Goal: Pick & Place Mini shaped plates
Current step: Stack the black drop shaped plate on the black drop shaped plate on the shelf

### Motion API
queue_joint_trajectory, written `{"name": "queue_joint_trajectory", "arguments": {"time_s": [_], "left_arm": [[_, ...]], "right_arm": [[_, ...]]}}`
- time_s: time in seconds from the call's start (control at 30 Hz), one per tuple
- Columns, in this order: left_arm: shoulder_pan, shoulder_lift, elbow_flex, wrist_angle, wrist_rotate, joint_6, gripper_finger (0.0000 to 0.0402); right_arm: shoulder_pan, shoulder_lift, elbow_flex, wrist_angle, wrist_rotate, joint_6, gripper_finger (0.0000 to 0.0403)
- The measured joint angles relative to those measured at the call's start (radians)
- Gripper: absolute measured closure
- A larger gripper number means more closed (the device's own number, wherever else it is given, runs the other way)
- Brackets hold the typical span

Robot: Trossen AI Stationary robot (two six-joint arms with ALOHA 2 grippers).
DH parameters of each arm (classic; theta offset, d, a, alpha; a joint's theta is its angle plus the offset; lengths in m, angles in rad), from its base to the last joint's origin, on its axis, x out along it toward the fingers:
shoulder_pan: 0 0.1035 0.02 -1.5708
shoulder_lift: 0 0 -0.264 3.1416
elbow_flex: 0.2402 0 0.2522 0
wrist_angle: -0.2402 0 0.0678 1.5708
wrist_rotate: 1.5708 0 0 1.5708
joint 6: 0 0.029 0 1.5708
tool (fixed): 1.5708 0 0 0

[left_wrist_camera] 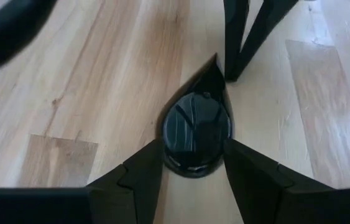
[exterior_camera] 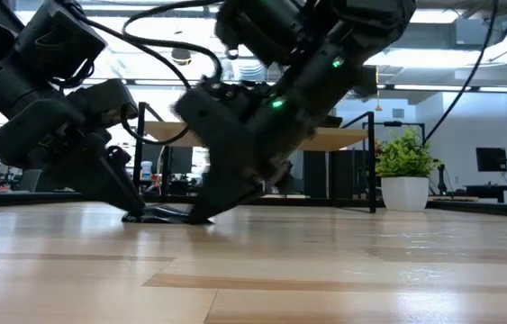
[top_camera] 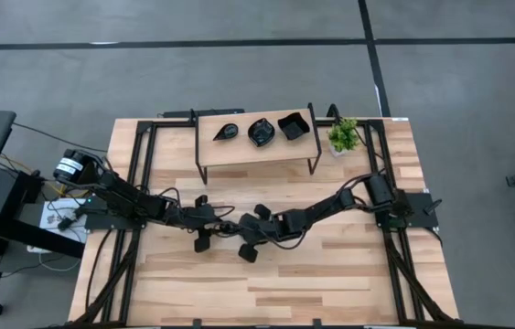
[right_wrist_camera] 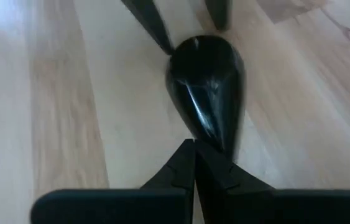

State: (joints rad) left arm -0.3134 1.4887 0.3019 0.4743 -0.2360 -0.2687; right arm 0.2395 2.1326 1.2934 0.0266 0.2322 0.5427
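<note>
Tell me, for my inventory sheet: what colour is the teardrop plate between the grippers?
Glossy black teardrop plate, clearest in the left wrist view.

My two arms are matte black, built of chunky boxy links, left arm (top_camera: 138,206) and right arm (top_camera: 330,206). Loose black cables loop along both. A silver-and-black cylindrical motor cap with a white label (top_camera: 69,167) sits at my left base. A small green light (exterior_camera: 276,103) glows on one wrist housing. My left gripper (left_wrist_camera: 193,171) has flat, wedge-shaped black fingers; my right gripper (right_wrist_camera: 193,155) has the same tapered black fingers.
</note>
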Motion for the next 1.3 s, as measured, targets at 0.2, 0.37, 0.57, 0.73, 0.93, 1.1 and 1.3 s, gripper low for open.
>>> {"name": "queue_joint_trajectory", "arguments": {"time_s": [0.2, 0.37, 0.57, 0.73, 0.93, 1.1, 1.3], "left_arm": [[0.0, -0.002, 0.0, 0.001, -0.001, 0.001, 0.023], [0.0, -0.002, 0.0, -0.002, -0.001, 0.002, 0.023], [0.0, -0.002, 0.0, -0.006, -0.001, 0.023, 0.023], [-0.002, -0.022, -0.001, -0.033, -0.002, 0.049, 0.023], [-0.016, -0.111, -0.001, -0.112, 0.0, 0.081, 0.023], [-0.016, -0.243, -0.001, -0.238, 0.0, 0.08, 0.023], [-0.016, -0.399, -0.001, -0.367, 0.011, 0.071, 0.023]], "right_arm": [[-0.008, 0.002, -0.005, 0.036, -0.011, -0.024, 0.0401], [-0.007, -0.002, -0.005, 0.036, -0.007, -0.05, 0.0388], [0.014, -0.034, 0.05, -0.038, 0.008, -0.19, 0.0336], [0.006, -0.033, 0.087, -0.113, 0.023, -0.26, 0.0284], [-0.021, -0.033, 0.088, -0.106, 0.026, -0.262, 0.0208], [-0.033, -0.033, 0.088, -0.082, 0.023, -0.262, 0.0144], [-0.033, -0.033, 0.088, -0.052, 0.023, -0.265, 0.011]]}}
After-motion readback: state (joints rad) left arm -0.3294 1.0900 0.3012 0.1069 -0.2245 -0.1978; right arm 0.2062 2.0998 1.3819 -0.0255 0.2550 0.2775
